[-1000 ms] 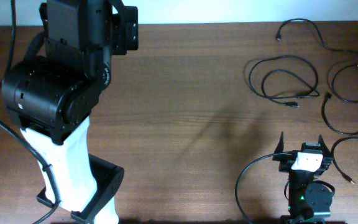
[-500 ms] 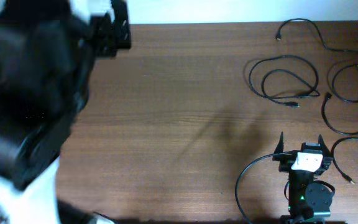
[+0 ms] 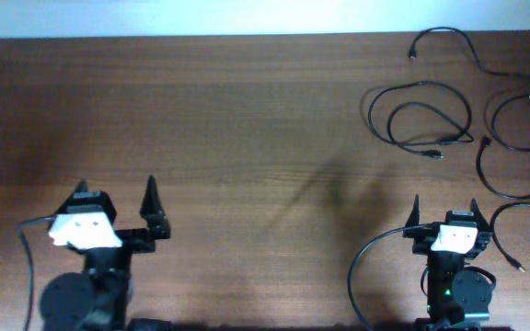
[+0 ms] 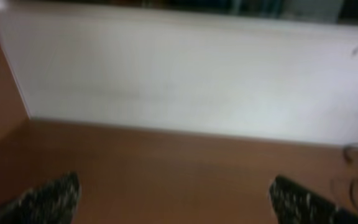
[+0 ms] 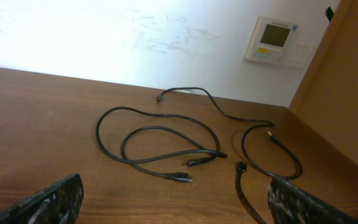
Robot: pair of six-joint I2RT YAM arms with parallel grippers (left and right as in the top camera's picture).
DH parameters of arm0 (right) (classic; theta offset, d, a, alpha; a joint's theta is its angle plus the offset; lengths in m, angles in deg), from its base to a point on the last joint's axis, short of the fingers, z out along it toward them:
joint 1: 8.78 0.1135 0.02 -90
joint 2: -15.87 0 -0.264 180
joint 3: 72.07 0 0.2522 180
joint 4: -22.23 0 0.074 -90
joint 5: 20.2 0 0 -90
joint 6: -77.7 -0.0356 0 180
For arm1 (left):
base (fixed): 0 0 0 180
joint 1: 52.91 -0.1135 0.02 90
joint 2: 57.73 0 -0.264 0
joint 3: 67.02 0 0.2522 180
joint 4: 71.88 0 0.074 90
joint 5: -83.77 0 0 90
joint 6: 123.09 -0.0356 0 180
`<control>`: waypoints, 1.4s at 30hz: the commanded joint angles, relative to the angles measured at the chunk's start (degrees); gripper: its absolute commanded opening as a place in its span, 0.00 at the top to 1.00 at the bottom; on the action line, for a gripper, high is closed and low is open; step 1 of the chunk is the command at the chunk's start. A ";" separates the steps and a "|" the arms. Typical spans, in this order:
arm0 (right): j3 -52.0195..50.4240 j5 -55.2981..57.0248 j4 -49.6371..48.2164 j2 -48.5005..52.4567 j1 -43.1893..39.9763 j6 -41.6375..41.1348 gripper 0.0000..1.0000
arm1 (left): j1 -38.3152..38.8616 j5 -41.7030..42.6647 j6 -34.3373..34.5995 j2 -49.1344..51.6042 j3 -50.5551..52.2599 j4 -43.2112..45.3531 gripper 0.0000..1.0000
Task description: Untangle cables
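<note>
The cables lie apart as loose curls at the table's far right. A double-looped cable (image 3: 421, 115) lies left of a long cable (image 3: 500, 83) that runs from the back edge into a loop. A third cable (image 3: 500, 184) curves below them, and a fourth (image 3: 509, 241) lies beside the right arm. In the right wrist view the looped cable (image 5: 154, 146), the long cable (image 5: 253, 127) and a plug end (image 5: 241, 168) lie ahead of the fingers. My right gripper (image 3: 444, 210) (image 5: 176, 205) is open and empty, short of the cables. My left gripper (image 3: 115, 195) (image 4: 176, 202) is open and empty at the front left.
A white wall (image 5: 104, 37) stands behind the table, with a small wall panel (image 5: 272, 37) on it. A wooden side panel (image 5: 347, 93) bounds the right. The right arm's own thick wire (image 3: 362, 267) loops at the front. The left wrist view is blurred.
The left arm, raised close under the overhead camera before, has swung down to the front left of the table. The right arm and the cables have not moved.
</note>
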 commanded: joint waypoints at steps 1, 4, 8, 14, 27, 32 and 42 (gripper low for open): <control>-0.31 -0.09 0.48 -0.24 -0.20 -0.02 0.06 | -2.23 6.58 -0.46 -6.54 17.53 13.81 0.01; -0.31 -0.09 0.48 -0.24 -0.20 -0.02 0.07 | -3.76 8.26 -0.46 -10.01 29.16 25.64 0.01; -0.31 -0.09 0.46 -0.24 -0.20 -0.02 0.07 | -5.09 8.26 -0.44 -16.70 41.51 33.73 0.01; -0.31 -0.09 0.48 -0.24 -0.20 -0.02 0.07 | -6.21 8.02 -0.46 -22.62 47.15 30.99 0.01; -0.31 -0.09 0.48 -0.24 -0.20 -0.02 0.06 | -8.59 8.44 -0.48 -22.60 47.12 25.73 0.01; -0.31 -0.09 0.48 -0.24 -0.20 -0.02 0.07 | -8.59 8.44 -0.48 -22.60 47.15 25.73 0.01; -0.31 -0.09 0.48 -0.24 -0.20 -0.02 0.06 | -8.59 8.44 -0.48 -22.60 47.12 25.73 0.01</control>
